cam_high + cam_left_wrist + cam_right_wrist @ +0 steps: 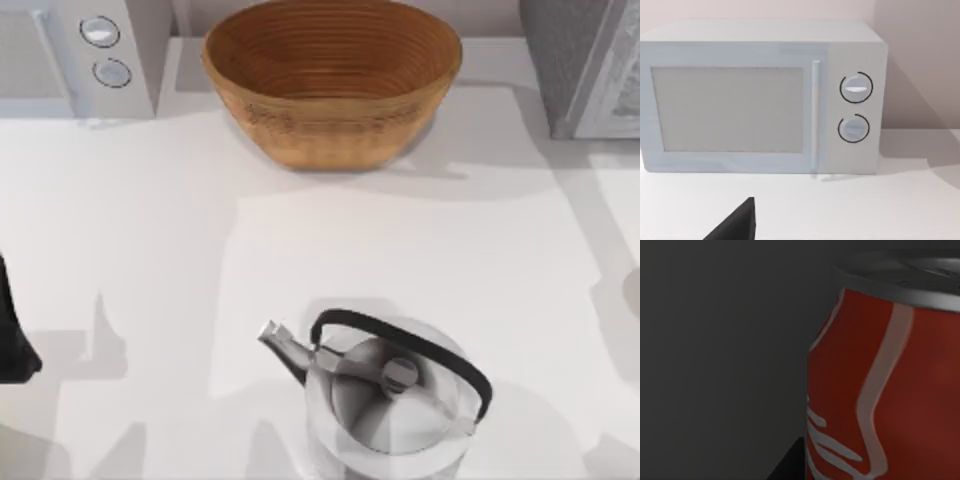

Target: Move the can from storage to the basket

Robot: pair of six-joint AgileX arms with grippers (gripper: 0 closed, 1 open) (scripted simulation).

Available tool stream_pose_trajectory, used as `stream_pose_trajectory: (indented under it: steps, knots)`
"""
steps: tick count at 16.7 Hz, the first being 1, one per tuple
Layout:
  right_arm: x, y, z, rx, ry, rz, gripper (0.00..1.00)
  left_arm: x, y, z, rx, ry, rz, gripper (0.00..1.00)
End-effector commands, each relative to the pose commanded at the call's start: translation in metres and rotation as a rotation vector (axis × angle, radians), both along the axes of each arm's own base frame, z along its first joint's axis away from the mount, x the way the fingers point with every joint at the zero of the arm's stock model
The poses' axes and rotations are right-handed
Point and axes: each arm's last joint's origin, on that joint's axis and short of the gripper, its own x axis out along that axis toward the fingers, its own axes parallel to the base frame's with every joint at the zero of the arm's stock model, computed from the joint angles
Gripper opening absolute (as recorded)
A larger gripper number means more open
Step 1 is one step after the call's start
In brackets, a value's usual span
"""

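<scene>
Across the white desk (150, 260), biggest things first: one pale microwave (760, 97) at the back left with two round dials, one grey cabinet-like box (585, 60) at the back right, one wicker basket (330, 85) at the back middle with nothing in it, and one steel kettle (385, 400) near the front edge with its black handle arched over the lid

One can (885, 390) too, and that's the thing we care about. It shows up huge and close in the right wrist view, red with white script and a silver rim, standing upright inside a dark grey space. My guess is that's the storage box at the right, so the right arm looks to be reaching in there. The can is nowhere near the basket yet. Can't tell if the right gripper is wide, narrow or already on the can

Left arm is parked at the left edge of the desk, a dark bit of the left gripper (737, 222) poking into its own view, pointed at the microwave. Can't tell its opening either

So I'd call this the grab step, early on. Next move needs a firm hold on the can, pulling it straight out without clipping the storage walls, then carrying it over to the basket and lowering it in upright
</scene>
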Motion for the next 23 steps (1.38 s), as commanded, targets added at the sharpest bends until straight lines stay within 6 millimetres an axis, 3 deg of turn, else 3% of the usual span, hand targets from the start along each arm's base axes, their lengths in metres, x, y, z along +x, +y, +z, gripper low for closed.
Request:
stream_pose_trajectory:
  steps: [3, 5, 11, 14, 20, 23]
  knots:
    - [-0.006, 0.001, 0.003, 0.002, -0.001, 0.001, 0.0, 0.0, 0.0, 0.0, 0.0, 0.0, 0.0, 1.0]
    - [-0.027, 0.004, 0.014, 0.002, 0.0, -0.001, 0.0, 0.0, 0.0, 0.0, 0.0, 0.0, 0.0, 1.0]
    - [-0.138, 0.006, 0.053, 0.003, -0.006, 0.002, 0.0, 0.0, 0.0, 0.0, 0.0, 0.0, 0.0, 1.0]
    - [-0.176, 0.003, 0.06, 0.002, -0.003, 0.002, 0.0, 0.0, 0.0, 0.0, 0.0, 0.0, 0.0, 1.0]
    - [-0.178, 0.002, 0.059, 0.002, 0.004, -0.001, 0.0, 0.0, 0.0, 0.0, 0.0, 0.0, 0.0, 1.0]
    - [-0.193, -0.004, 0.06, 0.005, -0.037, 0.008, 0.0, 0.0, 0.0, 0.0, 0.0, 0.0, 0.0, 1.0]
